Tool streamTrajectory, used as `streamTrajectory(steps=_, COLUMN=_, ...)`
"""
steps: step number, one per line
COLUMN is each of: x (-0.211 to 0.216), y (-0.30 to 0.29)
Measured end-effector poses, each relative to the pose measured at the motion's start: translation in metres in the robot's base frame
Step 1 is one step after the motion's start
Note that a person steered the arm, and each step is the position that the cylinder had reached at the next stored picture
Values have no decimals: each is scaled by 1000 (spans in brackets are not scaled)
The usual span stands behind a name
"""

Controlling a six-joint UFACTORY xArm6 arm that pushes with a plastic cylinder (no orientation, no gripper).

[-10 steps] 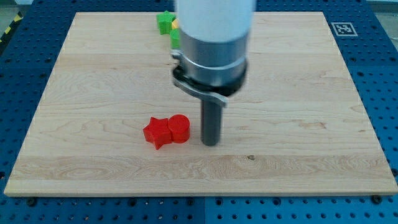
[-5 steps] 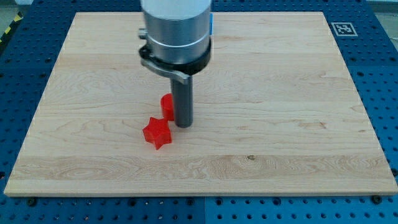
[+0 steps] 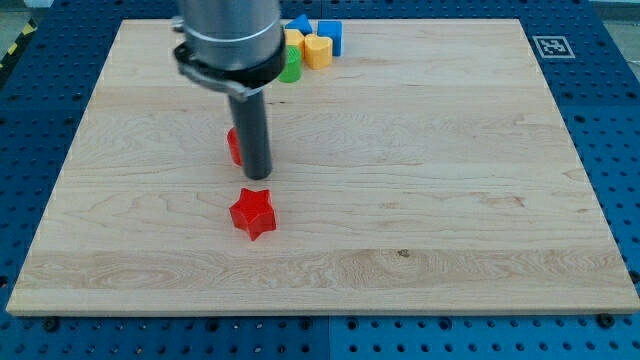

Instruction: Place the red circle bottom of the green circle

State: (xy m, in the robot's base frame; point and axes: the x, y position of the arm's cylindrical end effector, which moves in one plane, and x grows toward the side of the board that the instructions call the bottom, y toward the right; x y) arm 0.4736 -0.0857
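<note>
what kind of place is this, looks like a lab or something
Probably a robotics lab bench: a wooden board lies on a blue perforated table, a printed marker tag sits at the board's corner, and my tip pushes a red circle.

Tip (image 3: pixel 258 176) now further toward upper left of the frame, touching the red circle's right side. Red circle (image 3: pixel 233 147) pushed up and left, well apart from the red star (image 3: pixel 253 213). Block cluster at frame top now partly uncovered.
</note>
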Motion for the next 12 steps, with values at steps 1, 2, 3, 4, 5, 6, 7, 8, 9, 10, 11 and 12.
streamTrajectory(steps=1, x=-6, y=-13)
streamTrajectory(steps=2, x=-35, y=-31)
streamTrajectory(steps=3, x=-51, y=-25)
streamTrajectory(steps=4, x=-62, y=-16)
streamTrajectory(steps=5, x=-80, y=-17)
streamTrajectory(steps=6, x=-93, y=-17)
streamTrajectory(steps=7, x=-93, y=-27)
streamTrajectory(steps=8, x=-93, y=-36)
streamTrajectory(steps=9, x=-93, y=-6)
streamTrajectory(steps=10, x=-93, y=18)
streamTrajectory(steps=11, x=-93, y=19)
streamTrajectory(steps=12, x=-93, y=15)
